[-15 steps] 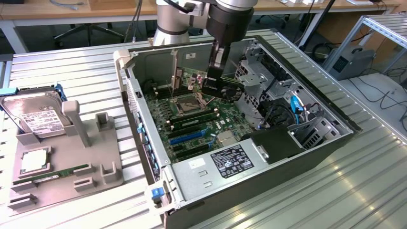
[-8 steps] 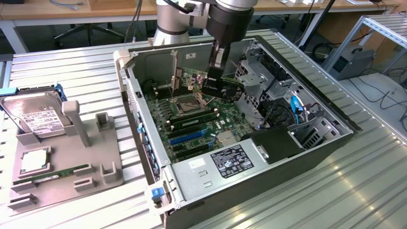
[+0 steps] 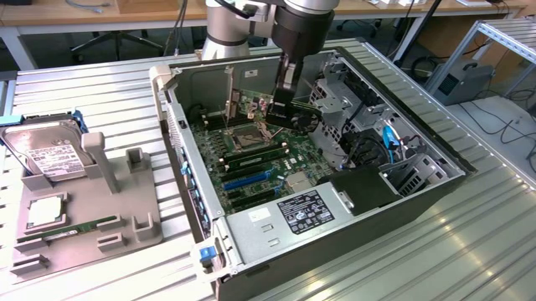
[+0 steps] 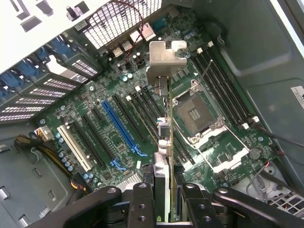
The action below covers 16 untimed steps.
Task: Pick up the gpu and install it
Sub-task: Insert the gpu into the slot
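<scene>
**A:** One card, the gpu [image 4: 163,159], stands on edge over the motherboard [image 4: 90,114] inside the open case [image 3: 352,238]. The fingers [image 4: 142,209] are clamped on its near end.

**B:** Which way does it run?

**A:** At a clear slant to the expansion slots [image 4: 121,126], with its silver bracket [image 4: 159,61] toward the case's rear wall.

**B:** Any room?

**A:** Slots on one side, the CPU socket [image 4: 194,114] just beside the other. I cannot tell whether it touches a slot.

The green circuit-board gpu [image 4: 164,142] is showing a dull silver metal bracket [image 4: 161,59]; the ribbed grey metal table [image 3: 469,251] is gleaming.
</scene>
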Available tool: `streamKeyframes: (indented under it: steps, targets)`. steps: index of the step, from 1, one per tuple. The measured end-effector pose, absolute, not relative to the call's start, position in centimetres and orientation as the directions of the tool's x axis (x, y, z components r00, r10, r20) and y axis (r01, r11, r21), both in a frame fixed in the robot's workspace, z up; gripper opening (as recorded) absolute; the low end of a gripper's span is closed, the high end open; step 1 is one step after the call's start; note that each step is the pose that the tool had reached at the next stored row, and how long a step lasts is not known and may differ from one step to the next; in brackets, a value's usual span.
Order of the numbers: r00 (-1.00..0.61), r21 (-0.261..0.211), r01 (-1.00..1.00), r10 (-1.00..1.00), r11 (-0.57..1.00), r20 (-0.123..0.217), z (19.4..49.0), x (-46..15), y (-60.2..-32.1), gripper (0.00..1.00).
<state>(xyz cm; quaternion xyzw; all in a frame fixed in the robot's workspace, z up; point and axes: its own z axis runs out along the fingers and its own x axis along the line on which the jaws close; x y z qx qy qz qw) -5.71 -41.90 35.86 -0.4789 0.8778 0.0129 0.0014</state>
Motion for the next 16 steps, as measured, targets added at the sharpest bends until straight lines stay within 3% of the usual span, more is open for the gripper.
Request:
streamKeyframes:
  steps: [16]
  targets:
    - [-0.518, 0.021, -0.856, -0.856, 0.517, -0.014, 35.81, -5.71, -41.90, 0.27]
